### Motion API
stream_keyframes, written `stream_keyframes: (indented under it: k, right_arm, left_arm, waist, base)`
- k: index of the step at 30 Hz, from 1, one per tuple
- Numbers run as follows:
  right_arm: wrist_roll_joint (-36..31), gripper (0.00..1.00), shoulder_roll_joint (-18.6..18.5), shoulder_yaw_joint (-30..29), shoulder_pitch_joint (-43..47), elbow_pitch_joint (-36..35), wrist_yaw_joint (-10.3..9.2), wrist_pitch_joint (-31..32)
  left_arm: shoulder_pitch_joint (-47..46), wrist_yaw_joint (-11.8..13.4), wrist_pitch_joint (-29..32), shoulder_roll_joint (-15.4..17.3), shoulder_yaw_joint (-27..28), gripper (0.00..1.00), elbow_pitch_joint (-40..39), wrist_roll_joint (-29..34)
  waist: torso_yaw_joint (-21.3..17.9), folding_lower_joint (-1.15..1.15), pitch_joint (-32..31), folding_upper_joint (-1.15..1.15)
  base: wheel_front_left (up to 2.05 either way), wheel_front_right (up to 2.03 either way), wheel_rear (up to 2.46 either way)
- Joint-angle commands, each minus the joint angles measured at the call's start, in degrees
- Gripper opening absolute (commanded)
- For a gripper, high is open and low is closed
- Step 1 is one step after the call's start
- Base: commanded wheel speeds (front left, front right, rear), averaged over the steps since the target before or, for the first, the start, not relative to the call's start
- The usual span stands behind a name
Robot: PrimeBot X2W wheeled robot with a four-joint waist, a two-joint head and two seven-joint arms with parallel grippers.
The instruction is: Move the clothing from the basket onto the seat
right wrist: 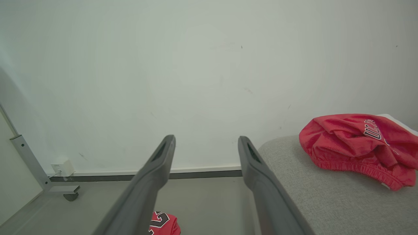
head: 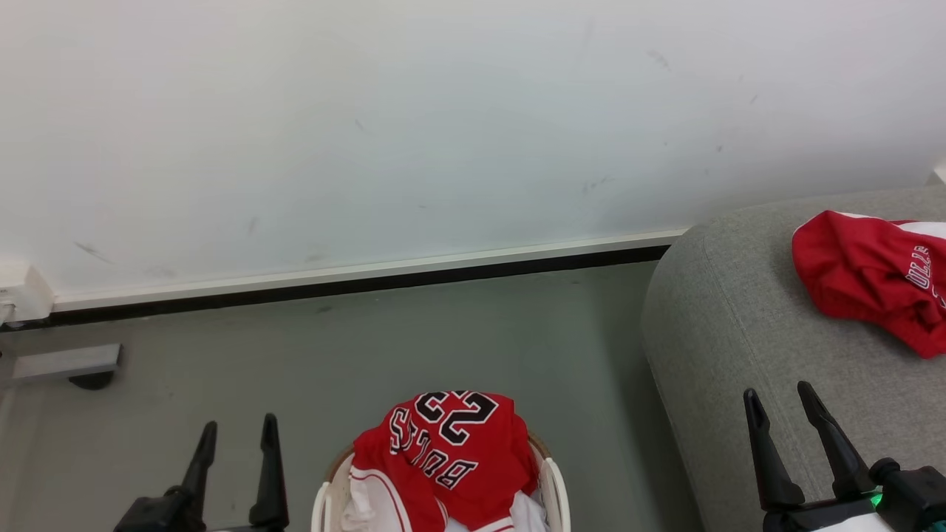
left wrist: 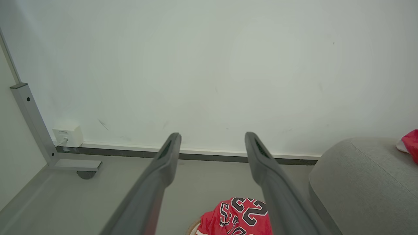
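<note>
Jersey (head: 451,451) reading "BULLS 23" tops basket (head: 558,491); left fingers (head: 270,473), right fingers (head: 765,451) apart, empty.

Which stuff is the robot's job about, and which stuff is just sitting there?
For the job: basket; red jersey heaped in it; grey sofa; red shorts already lying on it.
Just there: white wall box; grey metal frame foot on the floor.

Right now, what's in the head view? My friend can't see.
A red number-23 Bulls jersey fills a cream-white plastic basket. Red shorts lie on the light-grey fabric sofa. The left gripper and right gripper are open.
</note>
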Motion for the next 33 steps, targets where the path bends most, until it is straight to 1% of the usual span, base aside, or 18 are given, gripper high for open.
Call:
stream_keyframes:
  k: [1, 6, 16, 23, 33]
  right_arm:
    - [-0.7, 1.00, 0.0, -0.1, 0.4, 0.2, 0.01, 0.0]
    - [-0.5, 1.00, -0.3, 0.6, -0.4, 0.0, 0.01, 0.0]
    - [0.1, 1.00, -0.1, 1.3, -0.8, -0.2, 0.01, 0.0]
    - [0.5, 1.00, -0.3, 1.7, -1.0, -0.2, 0.01, 0.0]
    - [0.7, 1.00, -0.9, 1.5, -1.6, -0.2, 0.01, 0.0]
  left_arm:
    - [0.3, -0.5, 0.0, -0.3, 0.7, 1.00, 0.4, 0.9]
    - [-0.2, -1.6, 0.0, -1.0, 1.9, 1.00, 0.6, 2.2]
    - [-0.5, -2.4, 0.0, -1.3, 2.6, 1.00, 0.8, 2.5]
    - [-0.7, -1.9, 0.0, -1.3, 2.0, 1.00, 0.8, 1.1]
    - [-1.3, -1.5, 0.0, -1.4, 0.8, 1.00, 1.4, 1.0]
  waist:
    - [0.0, 0.00, 0.0, 0.00]
    - [-0.2, 0.00, 0.0, 0.00]
    - [-0.4, 0.00, 0.0, 0.00]
    - [-0.6, 0.00, 0.1, 0.00]
    - [-1.7, 0.00, 0.6, 0.00]
  base:
    - [0.00, 0.00, 0.00]
    - [0.00, 0.00, 0.00]
    - [0.00, 0.00, 0.00]
    - [0.00, 0.00, 0.00]
    - [0.00, 0.00, 0.00]
